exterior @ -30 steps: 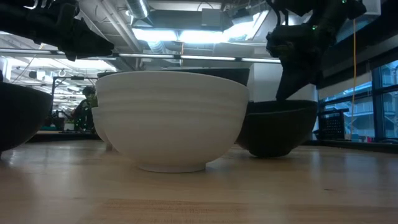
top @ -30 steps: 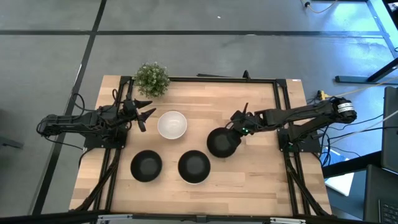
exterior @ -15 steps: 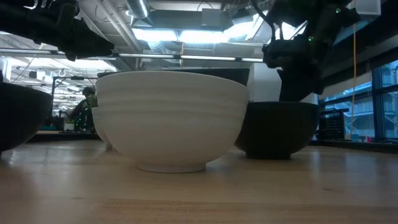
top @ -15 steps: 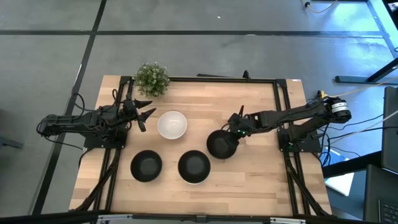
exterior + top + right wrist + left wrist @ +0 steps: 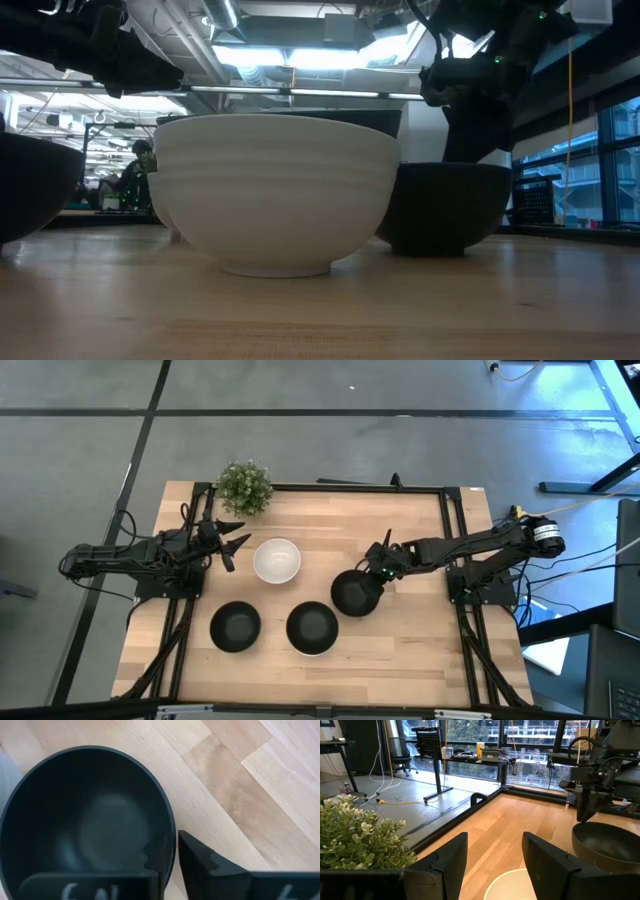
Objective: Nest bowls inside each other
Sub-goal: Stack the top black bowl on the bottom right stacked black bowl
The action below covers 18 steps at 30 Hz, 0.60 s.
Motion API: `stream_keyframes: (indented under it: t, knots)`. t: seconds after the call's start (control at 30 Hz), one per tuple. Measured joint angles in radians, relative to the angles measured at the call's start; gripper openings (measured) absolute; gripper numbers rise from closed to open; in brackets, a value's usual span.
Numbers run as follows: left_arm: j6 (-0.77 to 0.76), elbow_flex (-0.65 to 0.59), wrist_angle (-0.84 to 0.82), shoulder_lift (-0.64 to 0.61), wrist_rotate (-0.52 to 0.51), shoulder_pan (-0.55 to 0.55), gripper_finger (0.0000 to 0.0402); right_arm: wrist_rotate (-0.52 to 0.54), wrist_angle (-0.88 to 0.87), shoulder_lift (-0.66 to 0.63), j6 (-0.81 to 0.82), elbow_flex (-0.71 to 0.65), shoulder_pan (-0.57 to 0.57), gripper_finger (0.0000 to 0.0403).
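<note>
Four bowl shapes show in the high view. A white bowl (image 5: 277, 560) stands at the centre, and a black bowl (image 5: 235, 626) stands near the front left. Another black bowl sits inside a white one (image 5: 312, 628) at the front centre. A third black bowl (image 5: 354, 592) is right of centre. My right gripper (image 5: 376, 572) is opening at the rim of this last bowl. My left gripper (image 5: 236, 545) hangs open just left of the white bowl, touching nothing. In the low view the front white bowl (image 5: 275, 190) hides much of the table behind it. My right gripper (image 5: 170, 852) straddles the rim (image 5: 171, 827) of the black bowl (image 5: 85, 820) on its right-hand side. One finger (image 5: 150, 862) is inside the bowl and one finger (image 5: 200, 862) is outside. The fingers slant down from the table's right. The bowl (image 5: 445, 205) stands upright with its base at the tabletop.
A small green potted plant (image 5: 245, 486) stands at the far left corner, beside my left arm. Bare wood lies along the far side and the right half of the table (image 5: 420, 650). A black frame runs along the table's edges.
My right gripper has moved a little toward the table's left and near edge, and opened slightly at the black bowl's rim. The bowl has shifted with it toward the front nested pair and sits more level than before. My left arm has kept still.
</note>
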Motion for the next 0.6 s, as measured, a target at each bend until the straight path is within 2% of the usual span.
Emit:
stream_keyframes:
  t: [0.3,0.6]
  knots:
    - [0.000,0.000,0.000,0.000,0.000,0.000,0.0183,0.000,0.006,0.000,0.005,0.000,0.000,0.0116]
    - [0.000,0.000,0.000,0.000,0.000,0.000,0.0183,0.006,0.028,0.000,-0.023,0.000,0.009,0.0133]
